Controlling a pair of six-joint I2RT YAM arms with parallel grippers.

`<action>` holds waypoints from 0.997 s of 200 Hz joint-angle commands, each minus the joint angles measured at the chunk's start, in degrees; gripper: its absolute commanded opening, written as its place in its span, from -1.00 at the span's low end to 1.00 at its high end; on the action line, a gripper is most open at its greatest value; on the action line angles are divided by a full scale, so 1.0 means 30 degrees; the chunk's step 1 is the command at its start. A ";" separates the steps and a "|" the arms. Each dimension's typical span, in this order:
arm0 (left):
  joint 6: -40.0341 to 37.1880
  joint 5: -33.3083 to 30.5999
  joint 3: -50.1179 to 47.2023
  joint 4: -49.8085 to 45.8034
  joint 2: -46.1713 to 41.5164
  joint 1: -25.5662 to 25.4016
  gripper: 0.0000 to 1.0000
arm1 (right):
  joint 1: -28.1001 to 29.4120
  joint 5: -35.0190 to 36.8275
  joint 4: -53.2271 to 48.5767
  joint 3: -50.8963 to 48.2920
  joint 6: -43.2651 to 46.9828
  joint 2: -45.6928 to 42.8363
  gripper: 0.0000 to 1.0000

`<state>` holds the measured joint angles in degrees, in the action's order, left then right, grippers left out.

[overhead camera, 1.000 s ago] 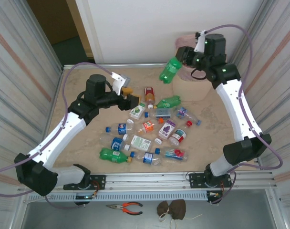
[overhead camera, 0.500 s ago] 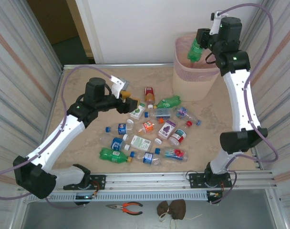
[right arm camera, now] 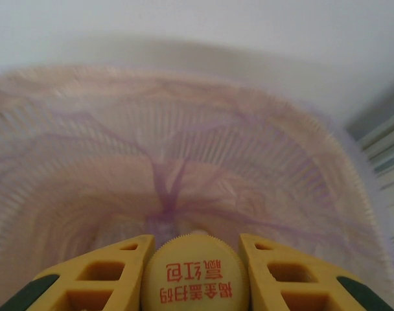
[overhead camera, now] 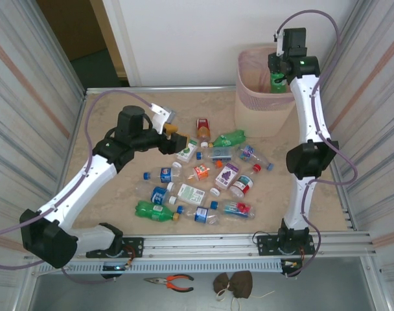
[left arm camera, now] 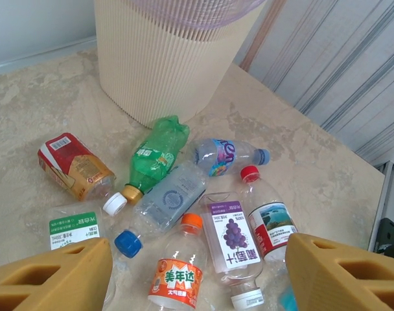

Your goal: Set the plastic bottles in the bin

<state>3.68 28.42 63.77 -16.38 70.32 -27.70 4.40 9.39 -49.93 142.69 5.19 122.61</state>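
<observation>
**Green bottle hangs over the bin, ready to drop**

The right end effector (right arm camera: 196, 249) is closed narrow on a green bottle (overhead camera: 277, 83). Its two yellow fingers (right arm camera: 100, 272) sit on either side of the yellow cap (right arm camera: 196, 278). The arm reaches high and far back, holding the bottle over the mouth of the bin (overhead camera: 249, 103), which stands at the far right corner of the bench (overhead camera: 268, 201).

The relation that counts is straight down. The bottle's long axis runs away from the wrist, cap toward the camera and base toward the bin's floor. With the bin directly beneath, spreading the fingers looks like all the next move needs.

The overhead view shows the green body above the bin's opening but hides the grip. The right wrist view shows the grip and the pink bag (right arm camera: 171, 181) gathered below, while the cap covers the bottle's body.

The left end effector (overhead camera: 173, 137) is spread wide and hovers at the left edge of the loose bottles (overhead camera: 203, 175) on the bench, so that arm is the nearer one to them. In its wrist view an orange-capped bottle (left arm camera: 177, 275) lies between the fingers, long axis across their closing line. A second green bottle (left arm camera: 155, 152) lies beyond it, base toward the bin.
</observation>
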 commanded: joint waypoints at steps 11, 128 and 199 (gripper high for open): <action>-0.0224 0.0185 -0.0330 0.0390 0.0492 0.0181 0.42 | -0.0422 -0.0846 -0.2054 0.0658 0.0017 0.1225 -0.38; -0.0344 0.0392 -0.0360 0.0456 0.2248 0.0270 0.41 | -0.0963 -0.2796 -0.3165 0.0562 -0.0720 0.5215 -0.36; -0.0700 0.0033 -0.0464 -0.0087 0.3035 0.0270 0.40 | -0.0967 -0.2631 -0.2892 0.0570 -0.1110 0.4865 0.09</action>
<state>3.16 28.64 62.96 -16.23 78.91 -27.33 1.85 1.65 -57.39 143.52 3.03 138.41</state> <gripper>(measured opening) 0.701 0.517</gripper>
